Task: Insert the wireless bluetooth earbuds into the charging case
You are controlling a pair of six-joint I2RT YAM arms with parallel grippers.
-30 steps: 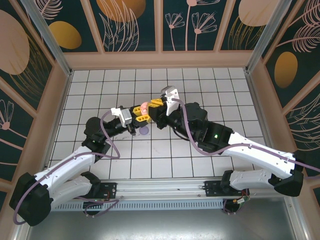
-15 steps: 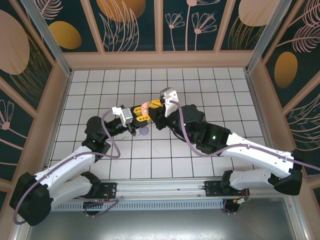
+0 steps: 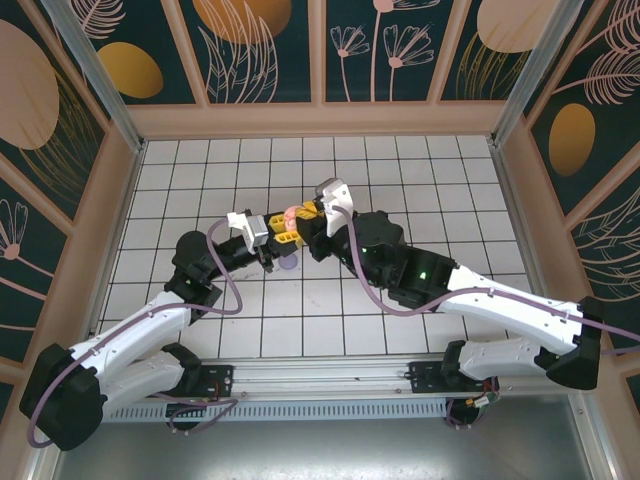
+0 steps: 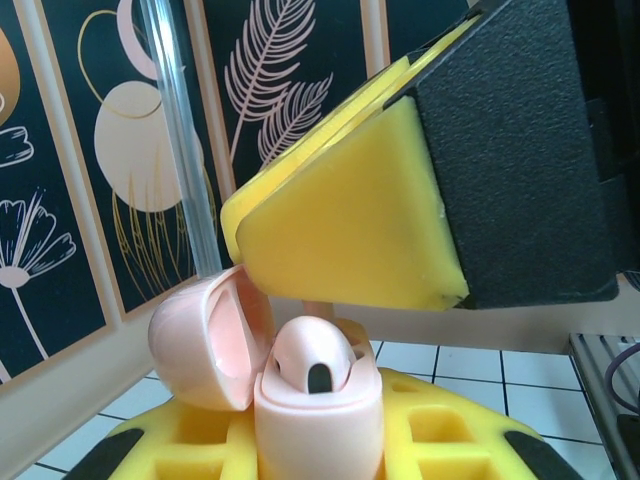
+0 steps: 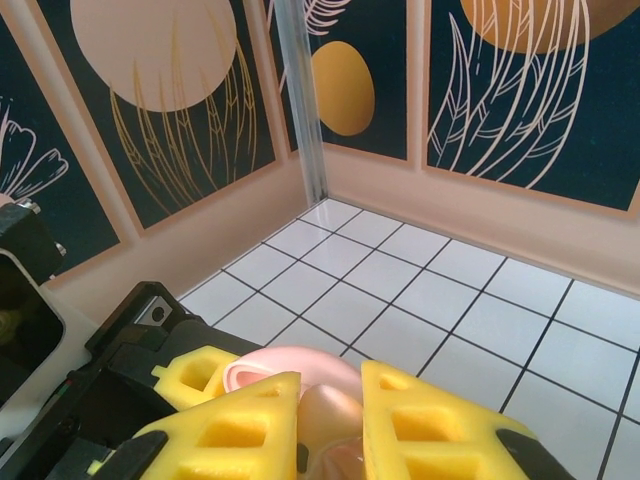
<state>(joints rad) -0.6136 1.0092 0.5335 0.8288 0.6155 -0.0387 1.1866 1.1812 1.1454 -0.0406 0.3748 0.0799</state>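
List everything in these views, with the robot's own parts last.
charging case: one, pale pink, lid open, held above mid-table
earbud: one, pale pink, seated in the charging case
small round object: one, light purple, on the tiles just nearside of the grippers; too small to identify
table: one, white tiles
wall panels: dark teal with floral prints, around the table
left gripper: yellow pads, shut on the charging case
right gripper: yellow pads, over the open charging case
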